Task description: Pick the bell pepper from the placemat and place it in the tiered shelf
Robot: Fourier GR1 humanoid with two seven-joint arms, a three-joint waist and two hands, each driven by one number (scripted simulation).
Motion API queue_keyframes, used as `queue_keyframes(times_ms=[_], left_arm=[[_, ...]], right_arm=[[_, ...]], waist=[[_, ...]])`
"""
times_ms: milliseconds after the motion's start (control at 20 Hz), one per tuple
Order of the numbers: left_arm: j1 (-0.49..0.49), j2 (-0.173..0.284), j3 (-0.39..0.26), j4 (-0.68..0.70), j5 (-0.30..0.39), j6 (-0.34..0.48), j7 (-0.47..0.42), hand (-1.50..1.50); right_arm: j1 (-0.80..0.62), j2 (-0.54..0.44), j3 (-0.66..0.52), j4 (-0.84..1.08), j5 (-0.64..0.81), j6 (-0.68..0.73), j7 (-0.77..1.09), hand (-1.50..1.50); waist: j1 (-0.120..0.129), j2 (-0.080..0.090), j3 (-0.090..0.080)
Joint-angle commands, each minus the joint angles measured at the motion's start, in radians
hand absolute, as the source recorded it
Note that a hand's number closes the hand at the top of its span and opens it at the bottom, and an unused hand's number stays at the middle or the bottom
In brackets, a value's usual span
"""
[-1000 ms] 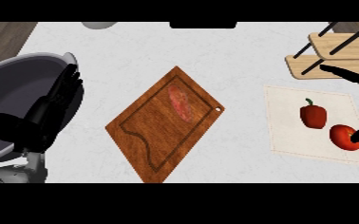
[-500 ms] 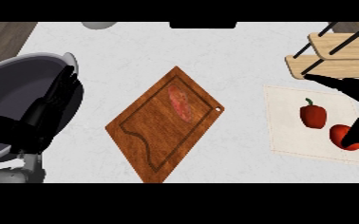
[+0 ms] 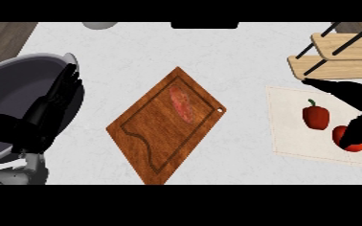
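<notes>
The main risk is a wrong pick: a second red thing, perhaps a tomato (image 3: 348, 139), lies just beside the bell pepper (image 3: 316, 117) on the placemat (image 3: 286, 124), partly under the right hand (image 3: 339, 92), and could be nudged or grabbed instead. The pepper sits apart from the fingers, to their left and uncovered. The right fingers look extended, holding nothing. The left hand (image 3: 53, 106) rests open at the left edge. The tiered shelf (image 3: 332, 57) stands just beyond.

On the counter (image 3: 141, 67): one wooden cutting board (image 3: 166, 124) bearing one slice of meat (image 3: 182, 104), one placemat (image 3: 290, 124), one bell pepper (image 3: 315, 116), one tomato (image 3: 344, 135), one tiered shelf (image 3: 332, 57).
</notes>
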Motion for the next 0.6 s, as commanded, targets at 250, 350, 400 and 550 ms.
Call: queue_keyframes(times_ms=[250, 350, 400, 550], left_arm=[[0.068, -0.037, 0.015, -0.043, -0.036, -0.024, -0.022, 0.0], [-0.06, -0.053, 0.02, 0.051, -0.049, -0.016, 0.036, 0.0], [-0.018, -0.052, 0.026, 0.013, -0.054, -0.026, 0.009, 0.0], [0.064, -0.095, -0.017, -0.028, -0.094, -0.016, -0.025, 0.0]], right_arm=[[0.056, -0.027, -0.03, 0.022, 0.123, -0.015, -0.03, -1.5], [-0.033, 0.015, -0.026, 0.098, 0.155, 0.018, -0.014, -1.5], [-0.026, 0.019, -0.034, 0.181, 0.185, -0.052, -0.077, -1.5], [-0.048, 0.033, -0.034, 0.182, 0.212, -0.027, -0.068, -1.5]], waist=[[-0.003, -0.001, 0.0], [-0.002, 0.001, 0.0], [0.001, 0.001, 0.0], [0.003, 0.0, 0.0]])
